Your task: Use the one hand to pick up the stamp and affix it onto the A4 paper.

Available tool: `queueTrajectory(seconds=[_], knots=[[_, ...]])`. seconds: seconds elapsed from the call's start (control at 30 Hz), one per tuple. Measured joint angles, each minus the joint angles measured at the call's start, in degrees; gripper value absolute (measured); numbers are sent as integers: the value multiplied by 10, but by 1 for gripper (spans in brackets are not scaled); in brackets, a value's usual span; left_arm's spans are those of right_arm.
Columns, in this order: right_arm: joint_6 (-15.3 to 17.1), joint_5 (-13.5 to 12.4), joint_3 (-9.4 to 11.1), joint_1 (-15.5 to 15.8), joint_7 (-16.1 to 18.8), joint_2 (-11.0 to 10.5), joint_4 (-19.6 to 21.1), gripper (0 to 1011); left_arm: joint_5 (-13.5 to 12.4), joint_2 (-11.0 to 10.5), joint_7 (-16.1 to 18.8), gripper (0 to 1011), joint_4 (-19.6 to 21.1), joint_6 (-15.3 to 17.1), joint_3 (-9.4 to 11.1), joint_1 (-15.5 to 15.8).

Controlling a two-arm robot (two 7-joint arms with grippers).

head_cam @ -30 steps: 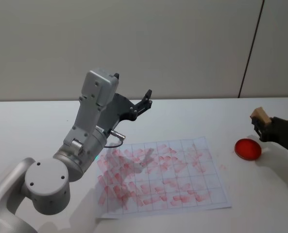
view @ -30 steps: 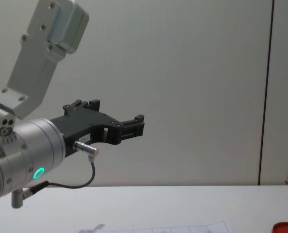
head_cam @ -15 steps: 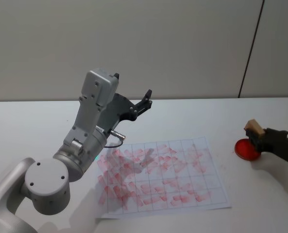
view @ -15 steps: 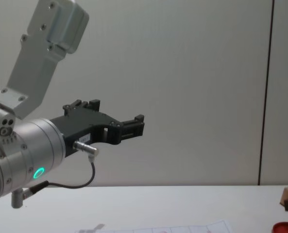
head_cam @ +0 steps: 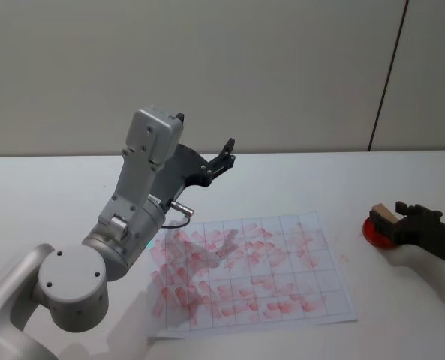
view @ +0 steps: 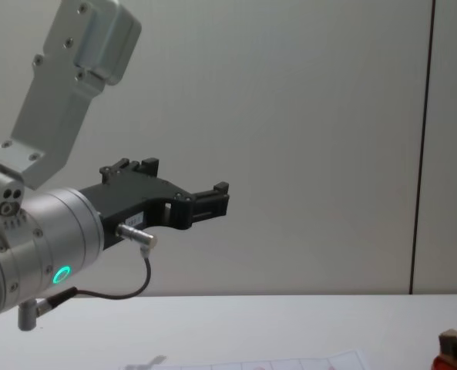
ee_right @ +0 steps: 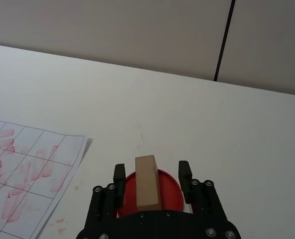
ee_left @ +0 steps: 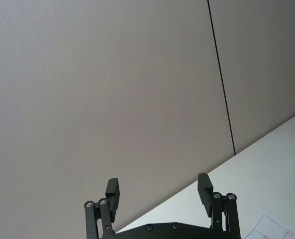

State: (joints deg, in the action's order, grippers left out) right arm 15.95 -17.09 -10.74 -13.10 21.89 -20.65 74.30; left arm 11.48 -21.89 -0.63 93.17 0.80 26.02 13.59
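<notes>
The stamp (head_cam: 383,215), a small tan wooden block, stands with its lower end on the flat red round disc (head_cam: 374,230) at the table's right. My right gripper (head_cam: 396,222) is opening around it, reaching in from the right edge. In the right wrist view the stamp (ee_right: 147,181) rises between the two black fingers (ee_right: 120,175) over the disc (ee_right: 167,191). The A4 paper (head_cam: 252,270), gridded and covered with pink marks, lies left of the disc. My left gripper (head_cam: 226,154) hangs open and raised above the paper's far left side, also seen as my left gripper (ee_left: 158,191).
The white table (head_cam: 342,180) runs back to a plain wall with a dark vertical seam (head_cam: 387,75). My left arm's big silver joints (head_cam: 72,285) stand over the paper's left edge. In the chest view the right gripper (view: 455,343) shows low at the right edge.
My right gripper has come down and a little left with the stamp, from mid-air beside the red disc to resting on it. The left arm has not moved.
</notes>
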Motion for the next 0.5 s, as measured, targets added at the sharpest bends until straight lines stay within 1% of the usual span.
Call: queueTrajectory(seconds=[0.13, 0.17, 0.2, 0.23, 0.3, 0.37, 0.4, 0.43, 0.5], knots=[[-13, 0, 0, 3, -4, -1, 6, 720, 0, 0, 0, 1001, 0, 0, 0, 0], [-20, 0, 0, 4, -5, -2, 8, 720, 0, 0, 0, 1001, 0, 0, 0, 0], [-20, 0, 0, 4, -5, -2, 8, 772, 0, 0, 0, 1001, 0, 0, 0, 0], [-22, 0, 1, 5, -6, -2, 10, 795, 0, 0, 0, 1001, 0, 0, 0, 0], [-37, 0, 2, 9, -9, -4, 17, 849, 0, 0, 0, 1002, 0, 0, 0, 0], [-44, -1, 3, 10, -10, -5, 21, 918, 0, 0, 0, 1001, 0, 0, 0, 0], [-49, -2, 4, 11, -11, -5, 22, 934, 0, 0, 0, 1001, 0, 0, 0, 0], [-57, -3, 4, 13, -13, -6, 26, 977, 0, 0, 0, 1001, 0, 0, 0, 0], [-68, -4, 5, 15, -14, -7, 31, 1001, 0, 0, 0, 1001, 0, 0, 0, 0]])
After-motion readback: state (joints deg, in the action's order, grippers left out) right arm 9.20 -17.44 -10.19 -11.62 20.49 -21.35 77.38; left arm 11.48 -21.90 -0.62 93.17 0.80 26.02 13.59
